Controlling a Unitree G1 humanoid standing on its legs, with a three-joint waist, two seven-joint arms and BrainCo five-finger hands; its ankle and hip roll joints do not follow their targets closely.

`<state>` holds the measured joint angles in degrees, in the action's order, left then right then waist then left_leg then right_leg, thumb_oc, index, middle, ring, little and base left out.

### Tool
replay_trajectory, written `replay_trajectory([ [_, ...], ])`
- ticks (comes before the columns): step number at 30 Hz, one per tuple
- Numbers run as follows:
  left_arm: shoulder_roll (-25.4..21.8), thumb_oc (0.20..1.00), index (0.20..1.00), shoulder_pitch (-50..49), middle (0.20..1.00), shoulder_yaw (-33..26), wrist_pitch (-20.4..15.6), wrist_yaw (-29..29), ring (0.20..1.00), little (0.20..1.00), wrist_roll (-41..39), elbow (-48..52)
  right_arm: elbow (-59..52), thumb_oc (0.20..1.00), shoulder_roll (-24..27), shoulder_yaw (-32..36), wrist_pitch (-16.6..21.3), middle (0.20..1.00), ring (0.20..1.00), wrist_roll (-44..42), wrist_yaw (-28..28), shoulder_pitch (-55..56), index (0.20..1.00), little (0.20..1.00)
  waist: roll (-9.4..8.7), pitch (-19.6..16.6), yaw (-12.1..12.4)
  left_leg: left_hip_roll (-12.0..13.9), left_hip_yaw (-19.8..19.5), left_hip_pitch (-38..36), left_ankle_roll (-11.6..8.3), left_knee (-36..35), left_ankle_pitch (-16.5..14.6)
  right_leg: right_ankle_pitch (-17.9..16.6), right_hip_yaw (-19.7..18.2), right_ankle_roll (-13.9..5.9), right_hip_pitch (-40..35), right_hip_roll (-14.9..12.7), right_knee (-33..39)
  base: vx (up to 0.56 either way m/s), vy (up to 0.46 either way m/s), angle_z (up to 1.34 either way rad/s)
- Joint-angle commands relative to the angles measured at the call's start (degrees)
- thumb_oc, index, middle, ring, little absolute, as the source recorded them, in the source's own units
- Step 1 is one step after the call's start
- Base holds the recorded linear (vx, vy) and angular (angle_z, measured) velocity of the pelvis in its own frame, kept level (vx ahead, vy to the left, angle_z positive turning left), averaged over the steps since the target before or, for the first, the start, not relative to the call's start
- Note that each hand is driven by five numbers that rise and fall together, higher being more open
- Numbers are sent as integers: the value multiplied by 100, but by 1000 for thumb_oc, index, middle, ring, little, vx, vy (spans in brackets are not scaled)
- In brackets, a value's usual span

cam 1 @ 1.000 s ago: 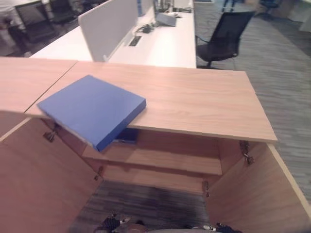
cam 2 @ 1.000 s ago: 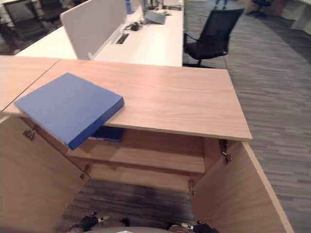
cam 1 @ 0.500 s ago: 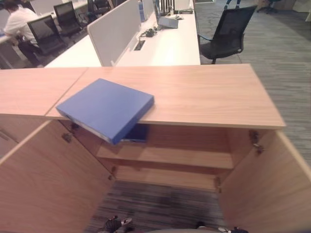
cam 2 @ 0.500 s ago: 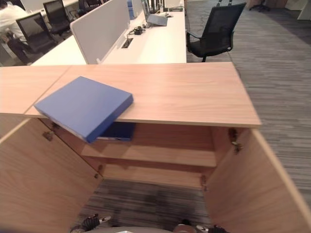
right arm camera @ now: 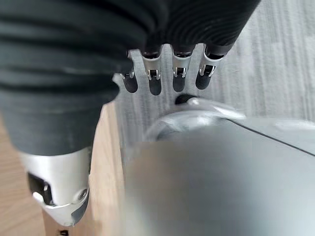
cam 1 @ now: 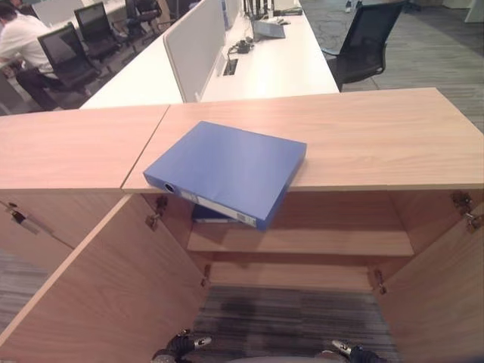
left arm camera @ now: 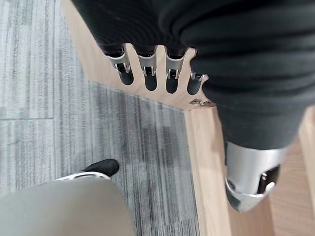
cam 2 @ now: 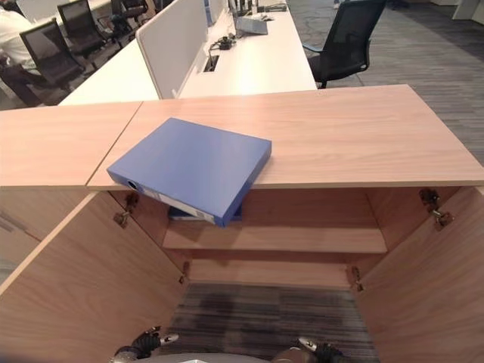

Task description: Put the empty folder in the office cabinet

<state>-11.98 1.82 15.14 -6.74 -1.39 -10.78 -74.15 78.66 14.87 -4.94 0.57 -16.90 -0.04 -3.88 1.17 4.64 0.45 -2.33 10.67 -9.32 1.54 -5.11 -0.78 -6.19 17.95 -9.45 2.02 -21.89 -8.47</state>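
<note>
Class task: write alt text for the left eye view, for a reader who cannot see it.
A blue folder lies flat on the wooden top of an office cabinet, one corner overhanging the front edge above the open doors and shelves. A second blue item sits on the upper shelf beneath it. Behind stand white desks and black chairs.

no legible text, folder (cam 1: 231, 168) spine label unreadable

Blue folder (cam 1: 227, 170) hides a second folder (cam 1: 208, 217) beneath.

Bright even office light, shaded cabinet (cam 1: 302, 249) interior, wrist views blurred (near foreground)
</note>
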Motion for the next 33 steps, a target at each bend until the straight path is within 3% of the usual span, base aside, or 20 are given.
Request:
replay_trajectory([
  [1,9,1000,1000,221,1000,-374,-144,144,1000,1000,-554,45,89,1000,-8,-171,2,1000,1000,-123,-79,-240,1000,1000,1,240,-30,144,-470,168,26,11,-246,1,-348,63,-211,411,113,-4,5,-17],
  [6,-28,1000,1000,168,1000,-197,-233,226,1000,1000,-763,842,49,1000,-75,-280,-28,1000,1000,-36,-18,-199,1000,1000,-44,200,-1,120,-417,167,31,11,-265,-188,-369,-48,-303,434,464,7,-21,-17],
  [11,-651,1000,1000,-770,1000,-301,-277,579,1000,1000,-1938,4457,-141,1000,-86,-177,-9,1000,1000,96,-23,-118,1000,1000,-62,213,83,109,-492,146,22,11,-290,-259,-308,-175,-420,378,562,15,-20,-5],
  [15,-1234,1000,1000,-1443,1000,-950,-316,543,1000,1000,-1856,6675,-99,1000,-147,-71,-85,1000,1000,345,64,65,1000,1000,-129,190,156,87,-542,155,13,11,-311,-380,-259,-238,-493,317,635,20,-27,1],
  [17,-1176,1000,1000,-1505,1000,-1121,-359,425,1000,1000,-1866,6939,-118,1000,-185,-107,-94,1000,1000,394,71,141,1000,1000,-158,191,175,84,-557,157,11,11,-317,-391,-248,-243,-506,310,645,12,-39,6],
  [25,-854,1000,1000,-1456,1000,-2290,-854,-1147,1000,1000,-173,8227,-92,1000,-490,-157,-77,1000,1000,438,-50,334,1000,1000,-299,165,388,88,-692,152,-8,11,-371,-297,-52,-256,-677,268,725,28,-42,9],
  [31,-911,1000,1000,-1205,1000,-2421,-953,-1884,1000,1000,559,8832,218,1000,-602,-97,-49,1000,1000,481,-174,263,1000,1000,-281,80,508,45,-792,106,-6,11,-397,-300,131,-303,-879,207,835,49,-1,13],
  [33,-1111,1000,1000,-1062,1000,-2522,-1000,-2170,1000,1000,1151,9242,298,1000,-620,-50,-25,1000,1000,472,-214,267,1000,1000,-255,48,533,28,-835,83,-11,11,-412,-278,189,-313,-953,198,881,50,19,11],
])
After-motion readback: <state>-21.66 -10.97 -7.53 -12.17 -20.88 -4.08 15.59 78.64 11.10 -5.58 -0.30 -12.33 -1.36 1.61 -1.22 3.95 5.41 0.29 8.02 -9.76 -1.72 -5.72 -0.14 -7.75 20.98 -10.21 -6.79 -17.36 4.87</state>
